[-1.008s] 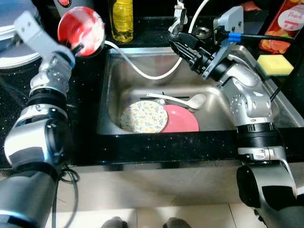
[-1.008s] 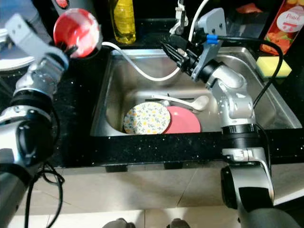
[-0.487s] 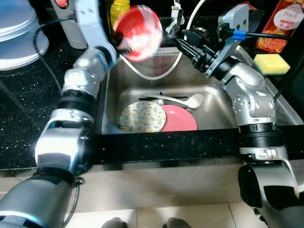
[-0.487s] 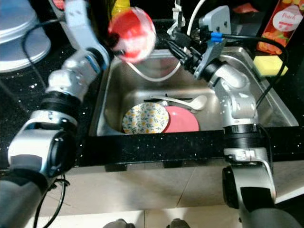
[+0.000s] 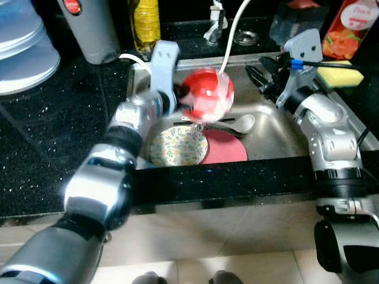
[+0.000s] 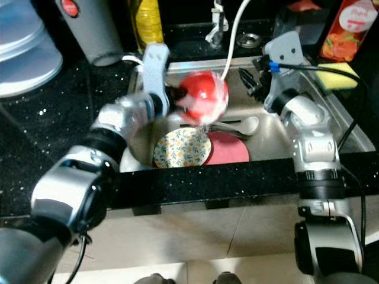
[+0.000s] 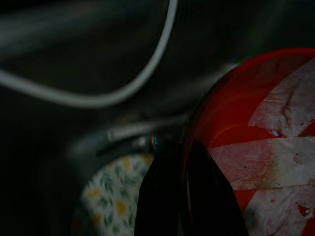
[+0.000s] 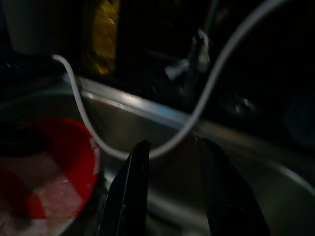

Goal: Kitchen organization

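We take the steel sink (image 5: 278, 133) as our landmark; it is set into the black speckled surface (image 5: 53, 136). On that surface, well to the left of the sink, stands a stack of pale blue-grey lids or bowls (image 5: 23, 50); behind the sink's left rear corner we note a grey canister with a red cap (image 5: 92, 26) and, just beside it, a yellow bottle (image 5: 145, 23). A white hose (image 5: 228, 35) loops from the tap area behind the sink down over the basin. At the sink's right rear corner lies a yellow sponge (image 5: 340, 76), with a red-orange carton (image 5: 349, 26) behind it.

On the sink floor, toward the front, we record a floral plate (image 5: 177, 145) overlapping a pink plate (image 5: 225, 148), and a white ladle-type spoon (image 5: 240, 124) resting behind them.

The left gripper (image 7: 189, 196) is above the sink's middle, over the plates, jaws pinching the rim of a red-and-white bowl (image 5: 207, 97), which is tilted on its side in the air. In the left wrist view one finger lies inside the rim, one outside.

The right gripper (image 8: 170, 196) hovers over the sink's right rear part, jaws spread with nothing between them, near the hose.
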Available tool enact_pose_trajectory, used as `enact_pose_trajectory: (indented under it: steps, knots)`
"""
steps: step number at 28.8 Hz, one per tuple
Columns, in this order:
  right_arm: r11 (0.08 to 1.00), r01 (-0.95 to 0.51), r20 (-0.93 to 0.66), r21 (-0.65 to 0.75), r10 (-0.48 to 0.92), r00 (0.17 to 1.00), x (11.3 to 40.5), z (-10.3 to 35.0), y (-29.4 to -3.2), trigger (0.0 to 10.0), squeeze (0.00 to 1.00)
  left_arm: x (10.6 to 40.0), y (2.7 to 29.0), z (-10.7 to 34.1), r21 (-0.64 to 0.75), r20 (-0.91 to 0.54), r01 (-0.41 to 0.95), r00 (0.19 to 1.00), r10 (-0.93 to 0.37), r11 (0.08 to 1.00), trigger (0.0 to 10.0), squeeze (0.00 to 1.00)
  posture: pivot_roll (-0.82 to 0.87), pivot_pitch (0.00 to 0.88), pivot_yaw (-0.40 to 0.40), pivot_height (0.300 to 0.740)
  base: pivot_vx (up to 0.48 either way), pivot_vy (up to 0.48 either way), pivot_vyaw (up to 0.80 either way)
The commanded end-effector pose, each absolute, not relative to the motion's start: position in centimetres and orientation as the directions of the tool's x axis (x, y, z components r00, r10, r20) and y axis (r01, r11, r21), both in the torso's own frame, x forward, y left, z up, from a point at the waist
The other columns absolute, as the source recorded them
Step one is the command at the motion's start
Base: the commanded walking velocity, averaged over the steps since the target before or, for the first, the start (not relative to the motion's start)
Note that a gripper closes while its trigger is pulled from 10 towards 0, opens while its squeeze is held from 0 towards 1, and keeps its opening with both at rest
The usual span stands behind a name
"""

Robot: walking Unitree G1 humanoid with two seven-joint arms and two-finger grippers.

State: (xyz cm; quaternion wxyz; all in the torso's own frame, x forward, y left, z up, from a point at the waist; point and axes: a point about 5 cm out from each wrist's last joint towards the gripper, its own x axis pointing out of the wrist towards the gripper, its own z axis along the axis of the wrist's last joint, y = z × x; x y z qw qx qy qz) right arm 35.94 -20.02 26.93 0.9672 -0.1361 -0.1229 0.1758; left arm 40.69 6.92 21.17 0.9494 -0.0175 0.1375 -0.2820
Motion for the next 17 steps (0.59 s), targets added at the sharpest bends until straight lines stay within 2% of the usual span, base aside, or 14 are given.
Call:
enact_pose_trajectory:
  steps: [1, 2, 3, 9, 11, 12, 14, 15, 16, 17]
  knots:
    - [0.904, -0.302, 0.207, -0.304, 0.372, 0.905, 35.8, 27.2, -19.7, 10.0, 0.0, 40.7, 7.2, 20.8, -0.093, -0.256, 0.518, 0.813, -0.523, 0.851, 10.0, 0.77, -0.09, 0.078, 0.112, 0.74, 0.0, 0.0, 0.0]
    - [0.904, -0.302, 0.207, -0.304, 0.372, 0.905, 35.8, 27.2, -19.7, 10.0, 0.0, 40.7, 7.2, 20.8, -0.093, -0.256, 0.518, 0.813, -0.523, 0.851, 10.0, 0.77, -0.09, 0.078, 0.112, 0.74, 0.0, 0.0, 0.0]
    - [0.909, -0.295, 0.217, -0.293, 0.364, 0.906, 35.7, 27.2, -19.7, 10.0, 0.0, 40.7, 7.3, 20.5, -0.094, -0.264, 0.511, 0.815, -0.516, 0.854, 10.0, 1.0, -0.09, 0.078, 0.109, 0.74, 0.0, 0.0, 0.0]
    - [0.931, -0.269, 0.276, -0.248, 0.334, 0.901, 35.9, 27.5, -19.3, 10.0, 0.0, 40.6, 7.7, 21.0, -0.095, -0.195, 0.515, 0.83, -0.523, 0.852, 10.0, 1.0, -0.08, 0.077, 0.102, 0.74, 0.0, 0.0, 0.0]
    - [0.937, -0.283, 0.329, -0.204, 0.338, 0.882, 35.9, 28.2, -18.6, 10.0, 0.0, 40.5, 9.0, 23.6, -0.043, -0.007, 0.487, 0.873, -0.487, 0.873, 10.0, 1.0, -0.06, 0.076, 0.084, 0.74, 0.0, 0.0, 0.0]
    - [0.937, -0.301, 0.362, -0.174, 0.346, 0.866, 35.9, 28.6, -18.1, 10.0, 0.0, 40.0, 10.4, 25.1, 0.035, 0.105, 0.411, 0.905, -0.412, 0.911, 10.0, 0.0, -0.05, 0.077, 0.08, 0.74, 0.0, 0.0, 0.0]
    - [0.937, -0.301, 0.362, -0.174, 0.346, 0.866, 35.9, 28.6, -18.1, 10.0, 0.0, 40.0, 10.4, 25.1, 0.035, 0.105, 0.411, 0.905, -0.412, 0.911, 10.0, 0.0, -0.05, 0.077, 0.08, 0.74, 0.0, 0.0, 0.0]
    - [0.935, -0.326, 0.396, -0.142, 0.356, 0.847, 35.8, 29.1, -17.7, 10.0, 0.0, 39.2, 12.1, 26.4, 0.081, 0.204, 0.287, 0.933, -0.298, 0.954, 10.0, 0.0, -0.04, 0.077, 0.074, 0.74, 0.0, 0.0, 0.0]
    - [0.929, -0.354, 0.426, -0.11, 0.365, 0.827, 35.7, 29.5, -17.2, 10.0, 0.0, 38.1, 14.6, 27.1, 0.11, 0.267, 0.105, 0.955, -0.131, 0.988, 10.0, 0.0, -0.01, 0.079, 0.06, 0.74, 0.0, 0.0, 0.0]
    - [0.924, -0.371, 0.445, -0.091, 0.371, 0.815, 35.6, 29.8, -17.0, 10.0, 0.0, 37.2, 16.3, 27.4, 0.118, 0.301, -0.019, 0.953, -0.017, 0.993, 10.0, 0.0, -0.01, 0.079, 0.06, 0.74, 0.0, 0.0, 0.0]
